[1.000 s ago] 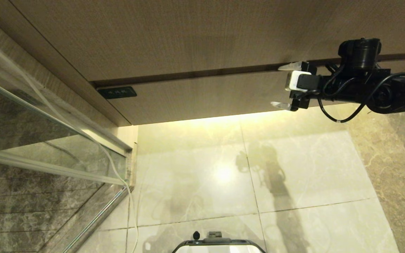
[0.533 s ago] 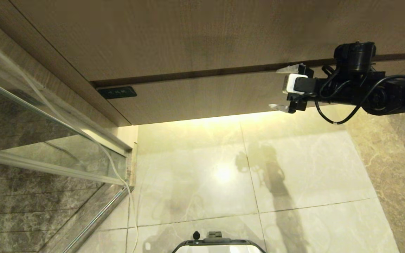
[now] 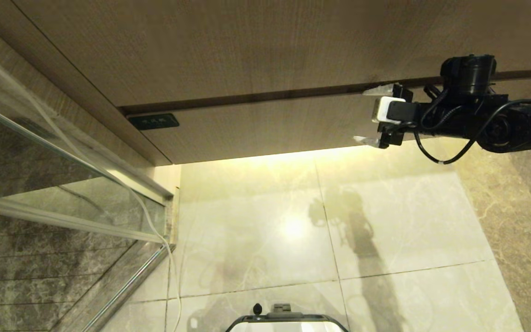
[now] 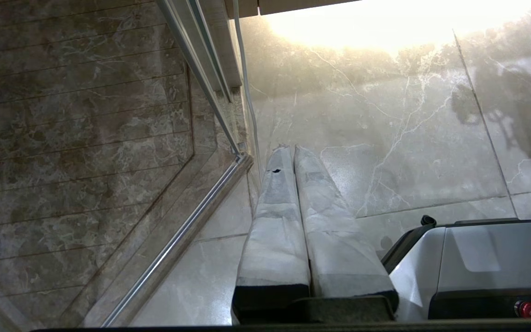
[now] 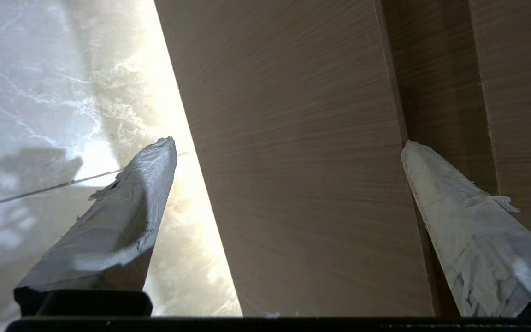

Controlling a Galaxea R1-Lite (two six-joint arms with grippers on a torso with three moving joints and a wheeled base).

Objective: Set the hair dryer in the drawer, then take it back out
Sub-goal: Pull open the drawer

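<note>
**Right tool shifted slightly along the closed drawer front; drawer not yet opened**

Compare the head view with the one a second earlier: your right tool [image 3: 368, 115] now sits a little further left along the drawer [image 3: 265, 129] and marginally lower. The shift is small. Since half a second ago it has barely moved.

The fingers stand wide apart and hold nothing. In the right wrist view, one fingertip [image 5: 413, 152] lies at the dark gap along the drawer's upper edge, below the taller plain panel [image 3: 247, 46]; the other fingertip [image 5: 164, 147] lies past the lower edge, over the lit floor [image 3: 385, 221]. The drawer front sits between them. You cannot tell from these views whether either fingertip touches the wood.

The drawer is shut, its dark label [image 3: 153, 121] at the far left corner. The hair dryer appears in no view.

Your left tool [image 4: 292, 152] hangs over the floor beside the glass shower partition [image 3: 62, 184], fingers pressed together, idle.

Judgement: the task is at its first step. Expect the next move to engage the upper edge and pull the drawer out.
</note>
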